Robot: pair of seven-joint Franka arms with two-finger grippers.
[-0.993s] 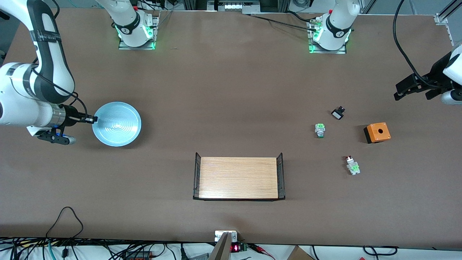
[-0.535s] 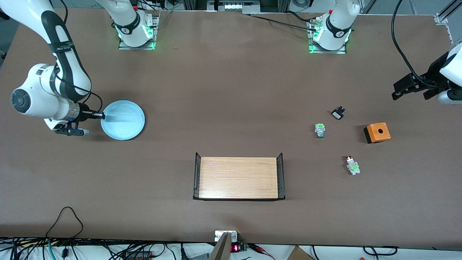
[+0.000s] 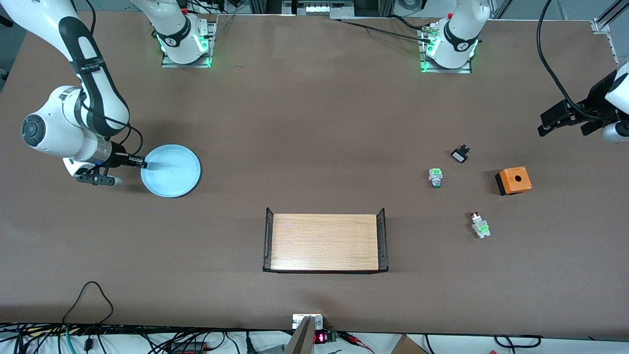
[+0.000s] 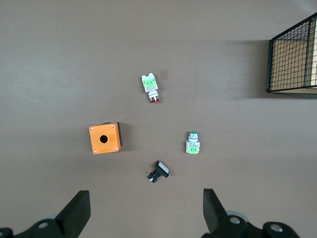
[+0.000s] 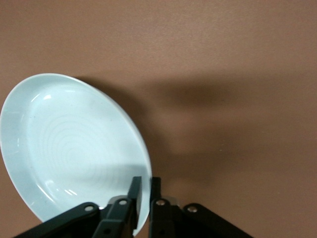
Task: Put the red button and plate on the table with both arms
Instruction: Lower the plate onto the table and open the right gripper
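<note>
The brown tabletop (image 3: pixel 314 123) carries everything, and the largest loose thing on it is the light-wood rack (image 3: pixel 325 242) near its middle, well apart from both pincers. Next in size is the pale blue plate (image 3: pixel 172 169), at the right arm's end of the tabletop, where the right pincer (image 3: pixel 142 161) is pinching its rim edge-on, one finger over the lip and one under it, as the right wrist view (image 5: pixel 145 196) shows. Whether the plate's base rests on the tabletop or hangs just above it cannot be told. It looks stiff, smooth and probably breakable, so a thin rim grip like this one could slip or let it tip, and it should be set down gently and flat. The left pincer (image 3: pixel 565 118) hangs spread and empty over the left arm's end of the tabletop, with the orange box (image 3: pixel 513 180) just below it, then the green-and-silver switch (image 3: pixel 435 177) and a small black part (image 3: pixel 460 155). Smallest of the task's things, the red button (image 3: pixel 479 225) lies on its side, farther from the left pincer than the box. It is light, hard and apt to roll; its white-grey middle is probably the best place to hold it.
</note>
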